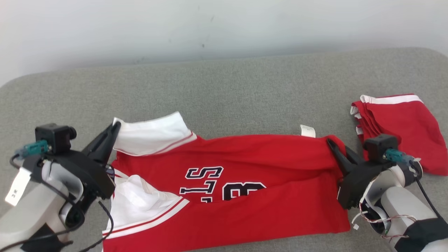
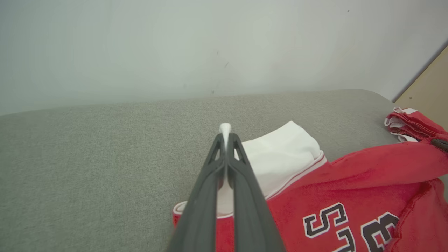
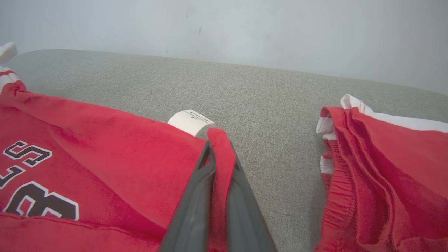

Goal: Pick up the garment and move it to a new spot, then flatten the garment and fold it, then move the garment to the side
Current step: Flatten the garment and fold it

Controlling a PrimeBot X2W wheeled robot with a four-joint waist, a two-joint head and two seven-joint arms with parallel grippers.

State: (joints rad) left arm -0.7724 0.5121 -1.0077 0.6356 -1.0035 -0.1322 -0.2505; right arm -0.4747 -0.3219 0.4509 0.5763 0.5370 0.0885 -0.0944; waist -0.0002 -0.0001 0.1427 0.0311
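Note:
A red garment (image 1: pixel 245 168) with white sleeves and black-and-white lettering lies across the grey cushion, its far edge lifted and doubled toward me. My left gripper (image 1: pixel 114 126) is shut on the garment's white sleeve edge (image 2: pixel 225 130) at the left end. At the right end my right gripper (image 1: pixel 329 141) is shut on a red fold of the garment (image 3: pixel 220 147), beside a white label (image 3: pixel 190 120). Between the two grips the far edge hangs taut.
A second red piece with white trim (image 1: pixel 399 122) lies folded at the right, close to my right arm. The grey cushion (image 1: pixel 224 94) runs back to a pale wall (image 1: pixel 210 24). A tan panel (image 2: pixel 432 91) stands at the far right in the left wrist view.

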